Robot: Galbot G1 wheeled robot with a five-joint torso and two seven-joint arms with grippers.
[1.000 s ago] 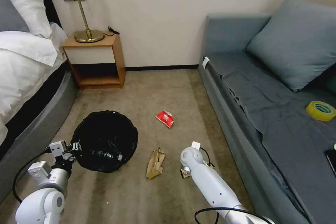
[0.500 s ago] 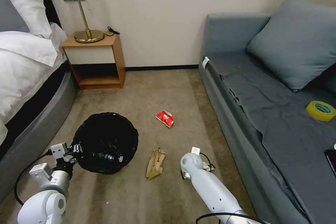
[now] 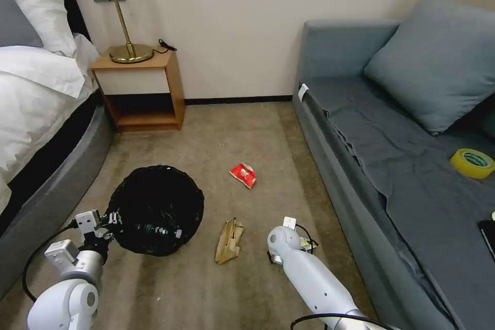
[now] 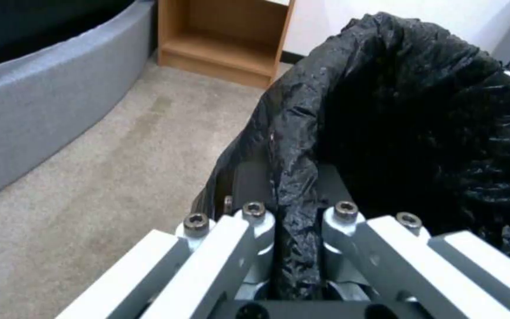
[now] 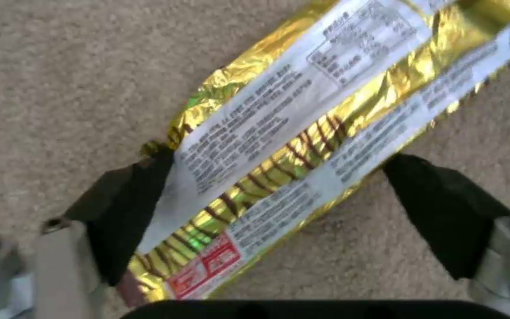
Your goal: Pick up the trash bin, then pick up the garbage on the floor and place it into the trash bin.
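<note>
Left end effector [image 4: 295, 248]: pressed together on the black-bag rim of the trash bin [image 3: 157, 209], pinching the near-left edge. Bin on the carpet [image 3: 170, 289] between the bed [image 3: 36, 129] and the litter, a bottle with a green label [image 3: 154, 228] lying inside against the liner.

Right end effector [image 5: 279, 217]: spread wide and low over the gold-yellow wrapper [image 5: 302, 133], one black pad at each long side of it, neither clearly gripping. Wrapper flat on the carpet, printed white panels up, just right of the brown paper bag [image 3: 229, 241] and close to the sofa [image 3: 412, 175].

Red-and-white packet [image 3: 243, 175] farther out on the carpet, apart from both arms. Yellow tape roll [image 3: 472, 163] on the sofa seat.
</note>
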